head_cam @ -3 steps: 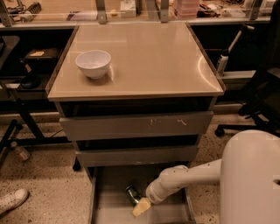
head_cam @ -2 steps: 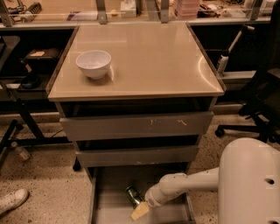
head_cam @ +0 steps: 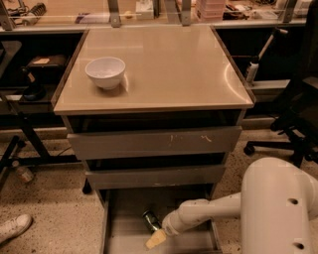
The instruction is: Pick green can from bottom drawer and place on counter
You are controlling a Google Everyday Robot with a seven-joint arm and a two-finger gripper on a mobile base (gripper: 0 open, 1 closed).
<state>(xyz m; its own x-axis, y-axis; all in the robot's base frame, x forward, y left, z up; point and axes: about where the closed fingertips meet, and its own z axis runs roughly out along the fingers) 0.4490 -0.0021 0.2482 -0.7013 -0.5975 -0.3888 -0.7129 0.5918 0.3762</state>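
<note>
The green can (head_cam: 150, 220) sits inside the open bottom drawer (head_cam: 124, 228), near the drawer's middle, with its dark top end showing. My gripper (head_cam: 156, 239) is down in the same drawer, just below and right of the can and very close to it. Its tan tip points to the lower left. The white arm (head_cam: 208, 212) reaches in from the right. The beige counter (head_cam: 164, 64) caps the cabinet above.
A white bowl (head_cam: 105, 72) stands on the left part of the counter. Two shallower grey drawers (head_cam: 154, 143) jut out slightly above the bottom one. A black office chair (head_cam: 293, 119) stands at the right, a shoe (head_cam: 14, 227) lies on the floor at the left, and a cluttered bench (head_cam: 149, 10) runs behind.
The arm has sunk lower into the drawer and the gripper has edged slightly down and left, beside the can. The can has not moved.
</note>
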